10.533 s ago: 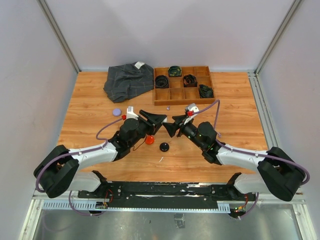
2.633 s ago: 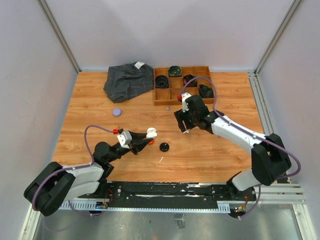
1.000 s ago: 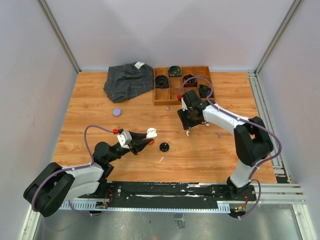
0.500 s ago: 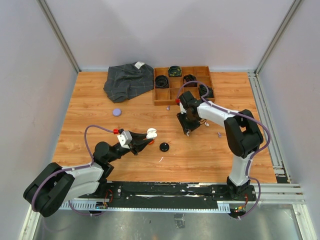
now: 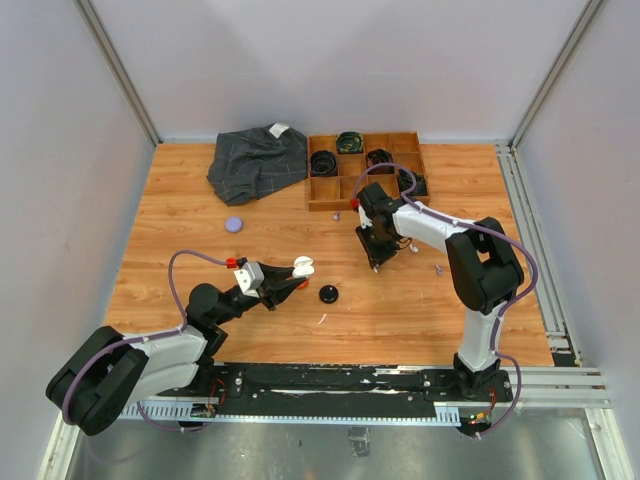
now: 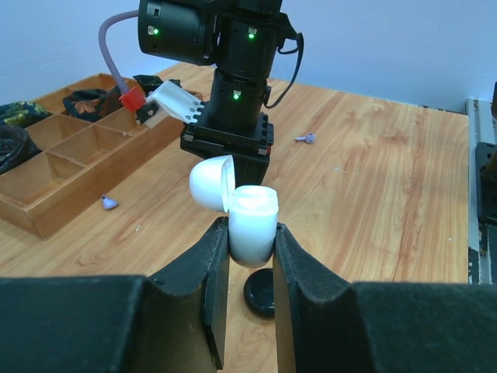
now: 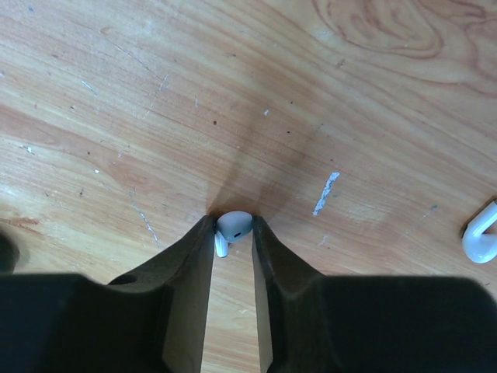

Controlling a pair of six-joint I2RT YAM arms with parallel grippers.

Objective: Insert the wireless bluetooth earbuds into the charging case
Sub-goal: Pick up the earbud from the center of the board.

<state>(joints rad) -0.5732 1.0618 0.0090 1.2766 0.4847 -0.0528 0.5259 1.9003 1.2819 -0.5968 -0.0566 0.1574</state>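
My left gripper is shut on the white charging case, held well above the table with its lid flipped open; the case also shows in the top view. My right gripper points straight down at the wood, its fingers pressed on both sides of a white earbud that rests on the table. In the top view the right gripper stands right of the case. Another white earbud lies off to its side. Two purple earbuds lie loose on the table.
A black puck sits just beyond the left fingers. A purple puck lies at the left. A grey cloth and a wooden divided tray holding black coiled belts are at the back.
The right gripper has moved down and slightly to the right and its fingers have narrowed onto the white earbud. The left arm and the case have moved sideways.
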